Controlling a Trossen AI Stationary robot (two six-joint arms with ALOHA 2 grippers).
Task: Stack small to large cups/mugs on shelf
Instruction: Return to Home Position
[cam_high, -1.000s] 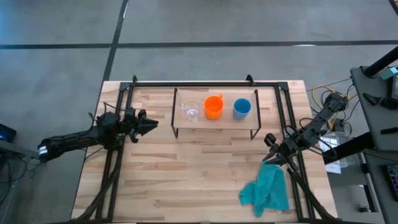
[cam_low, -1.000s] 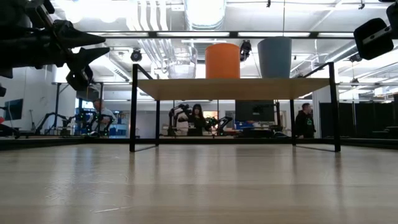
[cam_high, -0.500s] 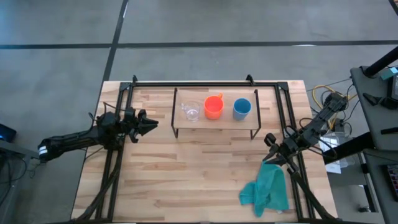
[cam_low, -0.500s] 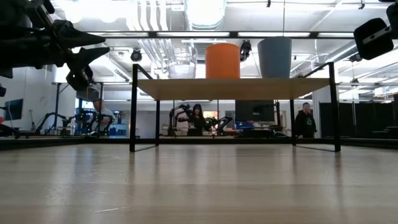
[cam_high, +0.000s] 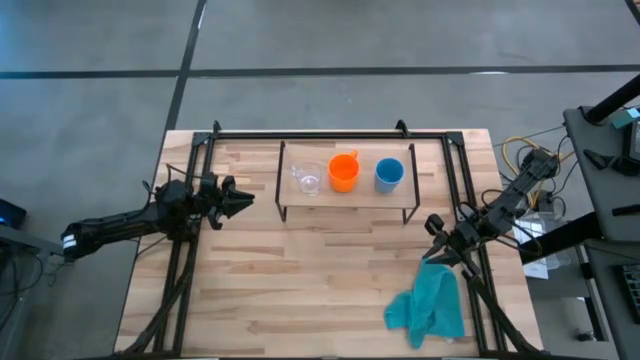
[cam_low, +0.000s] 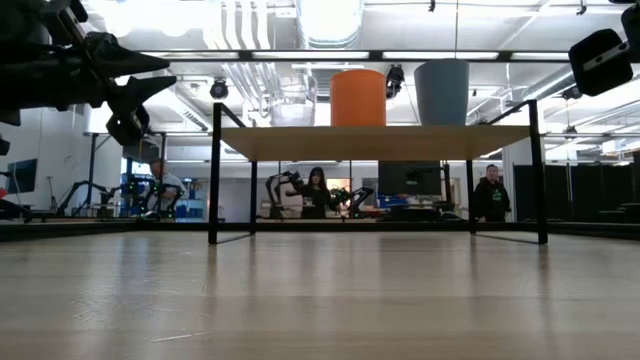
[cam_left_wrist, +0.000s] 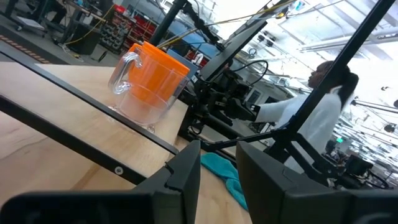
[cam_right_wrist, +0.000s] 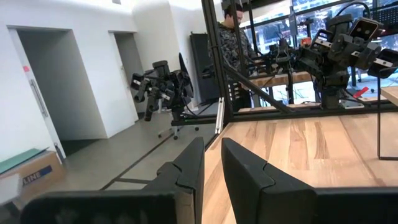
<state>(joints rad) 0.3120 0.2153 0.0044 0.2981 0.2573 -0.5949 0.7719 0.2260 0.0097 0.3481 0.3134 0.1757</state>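
Note:
Three cups stand in a row on the low light-wood shelf (cam_high: 345, 192) at the far middle of the table: the clear cup (cam_high: 307, 180), the orange cup (cam_high: 343, 172) and the blue cup (cam_high: 389, 174). The low view shows them upright: orange cup (cam_low: 358, 97), blue cup (cam_low: 441, 92), clear cup (cam_low: 292, 105). My left gripper (cam_high: 246, 198) hovers left of the shelf, slightly open and holding nothing. Its wrist view has the clear cup (cam_left_wrist: 134, 93) in front of the orange cup (cam_left_wrist: 158, 71). My right gripper (cam_high: 432, 240) hovers near the table's right side, above the teal cloth, fingers close together.
A teal cloth (cam_high: 430, 305) lies crumpled at the near right of the table. A black frame (cam_high: 330, 134) runs around the table's far and side edges. Bare wood spreads in front of the shelf. People (cam_low: 490, 195) stand in the room behind.

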